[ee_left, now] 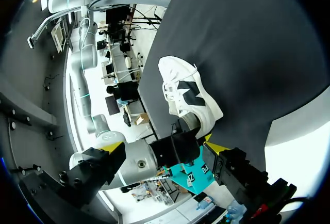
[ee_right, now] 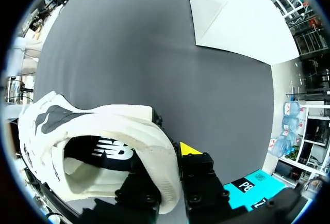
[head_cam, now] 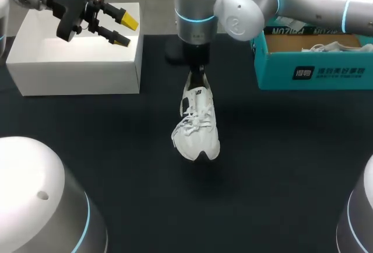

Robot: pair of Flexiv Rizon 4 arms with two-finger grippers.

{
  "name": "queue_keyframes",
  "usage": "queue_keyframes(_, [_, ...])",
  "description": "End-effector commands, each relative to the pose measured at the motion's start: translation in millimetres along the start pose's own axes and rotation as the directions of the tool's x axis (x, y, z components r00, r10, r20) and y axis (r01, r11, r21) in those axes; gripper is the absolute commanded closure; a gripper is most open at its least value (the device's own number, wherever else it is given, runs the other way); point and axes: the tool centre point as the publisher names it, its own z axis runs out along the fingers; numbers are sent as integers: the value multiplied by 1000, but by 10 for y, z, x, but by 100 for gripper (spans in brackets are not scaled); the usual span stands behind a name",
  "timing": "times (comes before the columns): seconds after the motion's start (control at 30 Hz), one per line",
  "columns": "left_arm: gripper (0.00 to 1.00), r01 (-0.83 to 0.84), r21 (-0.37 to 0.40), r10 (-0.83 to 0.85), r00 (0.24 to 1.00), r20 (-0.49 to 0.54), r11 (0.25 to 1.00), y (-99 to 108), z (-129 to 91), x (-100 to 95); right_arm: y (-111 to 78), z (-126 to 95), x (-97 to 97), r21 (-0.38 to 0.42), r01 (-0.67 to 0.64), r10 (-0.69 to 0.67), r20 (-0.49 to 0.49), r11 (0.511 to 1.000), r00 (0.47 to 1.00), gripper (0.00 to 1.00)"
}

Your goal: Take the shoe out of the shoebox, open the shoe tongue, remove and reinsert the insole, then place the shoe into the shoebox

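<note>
A white shoe with dark side marks hangs toe-down over the middle of the black table. My right gripper is shut on its heel collar. In the right wrist view one finger is inside the shoe and the yellow-tipped finger is outside the heel wall, so the right gripper pinches it. My left gripper stands open above the white box, empty. From the left wrist view the shoe lies ahead of the left gripper, well apart. The teal shoebox stands at the back right.
A white box sits at the back left under my left gripper. The teal shoebox holds paper and white items behind the right arm. Black table cloth lies bare around the shoe.
</note>
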Motion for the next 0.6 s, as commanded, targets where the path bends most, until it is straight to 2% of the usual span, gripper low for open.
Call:
queue_keyframes(0.03, [0,0,3,0,1000,-4,1000,3,-3,-3,-191,-567,99,-28,19,-17,57,999,998,100])
queue_keyframes(0.3, [0,0,3,0,1000,-4,1000,3,-3,-3,-361,-1145,67,45,64,-67,68,997,995,100])
queue_keyframes(0.6, [0,0,3,0,1000,-4,1000,3,-3,-3,-470,-1495,-28,32,62,-64,63,998,996,100])
